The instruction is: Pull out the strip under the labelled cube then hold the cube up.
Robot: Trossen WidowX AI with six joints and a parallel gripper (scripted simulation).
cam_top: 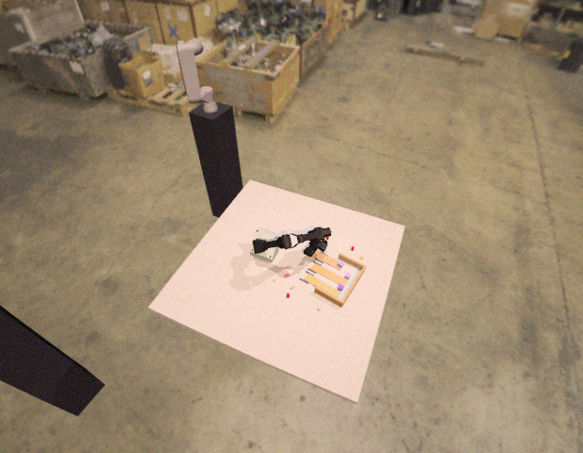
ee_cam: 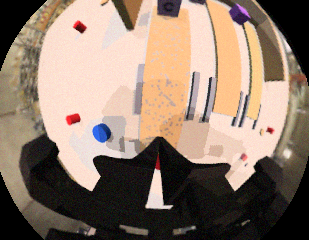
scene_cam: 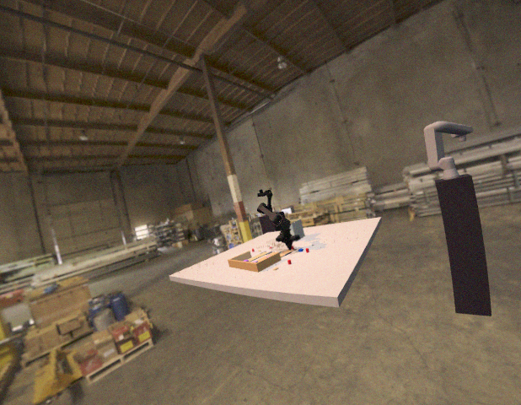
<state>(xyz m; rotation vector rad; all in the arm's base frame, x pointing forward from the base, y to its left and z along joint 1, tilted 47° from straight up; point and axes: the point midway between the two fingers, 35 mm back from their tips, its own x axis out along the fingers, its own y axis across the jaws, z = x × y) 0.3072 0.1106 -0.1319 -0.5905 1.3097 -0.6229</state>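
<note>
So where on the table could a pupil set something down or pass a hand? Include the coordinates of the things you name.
In the top view, room shows between the white bit [cam_top: 318, 309] and the tabletop's [cam_top: 242, 311] [scene_cam: 304, 285] [ee_cam: 64, 75] lower edge, and between arm [cam_top: 287, 240] [scene_cam: 271, 215] and upper edge. It's crowded where gripper [cam_top: 315, 250] [scene_cam: 290, 247] [ee_cam: 158, 139] meets strips [cam_top: 329, 273] [ee_cam: 228, 60].

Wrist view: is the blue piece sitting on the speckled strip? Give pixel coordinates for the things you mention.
No, the blue piece [ee_cam: 101, 133] [scene_cam: 300, 250] lies on the table top [ee_cam: 59, 75] [cam_top: 262, 311] [scene_cam: 313, 278], left of the speckled strip [ee_cam: 167, 60] [cam_top: 327, 259] [scene_cam: 287, 252].
</note>
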